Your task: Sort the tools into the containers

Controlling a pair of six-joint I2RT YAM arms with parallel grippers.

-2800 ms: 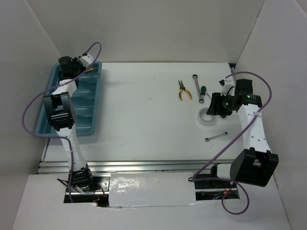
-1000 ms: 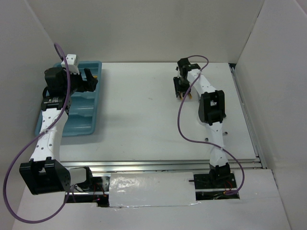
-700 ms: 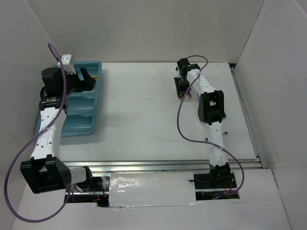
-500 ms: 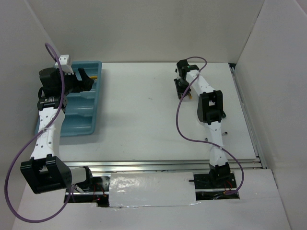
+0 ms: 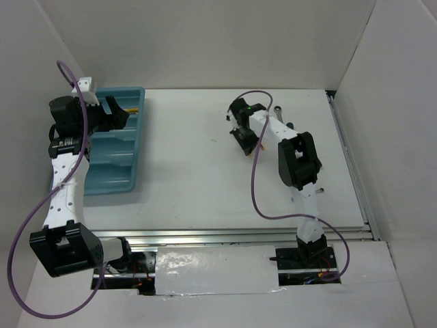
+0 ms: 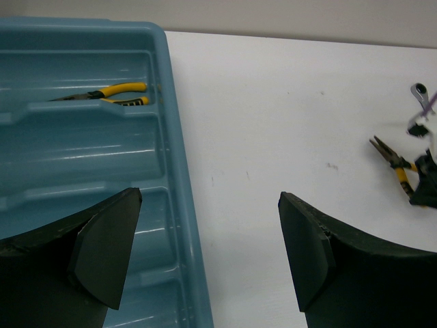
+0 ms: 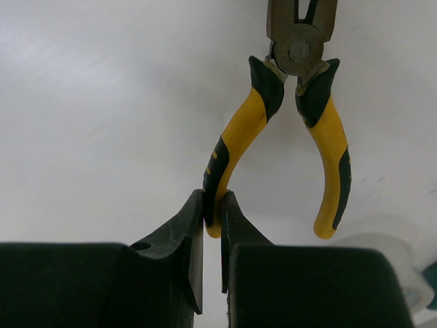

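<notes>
My right gripper [image 7: 212, 213] is shut on the end of one handle of the yellow-and-black pliers [image 7: 235, 140], whose nose points away from me. From above, this gripper [image 5: 245, 141] sits at the table's middle back, and the pliers [image 6: 397, 162] also show far right in the left wrist view. My left gripper [image 6: 210, 251] is open and holds nothing, hovering over the right rim of the light blue tray [image 6: 179, 171]. A second pair of pliers [image 6: 108, 93] lies in the tray's far compartment. A silver wrench [image 5: 278, 110] lies behind the right arm.
The tray [image 5: 115, 164] stands at the table's left side. A blurred white tape ring [image 7: 386, 247] and a bit of green handle [image 7: 431, 287] lie just right of my right gripper. White walls close in the table on three sides.
My right gripper has closed on the pliers' handle and carried them left and nearer. The left gripper opened and rose.
</notes>
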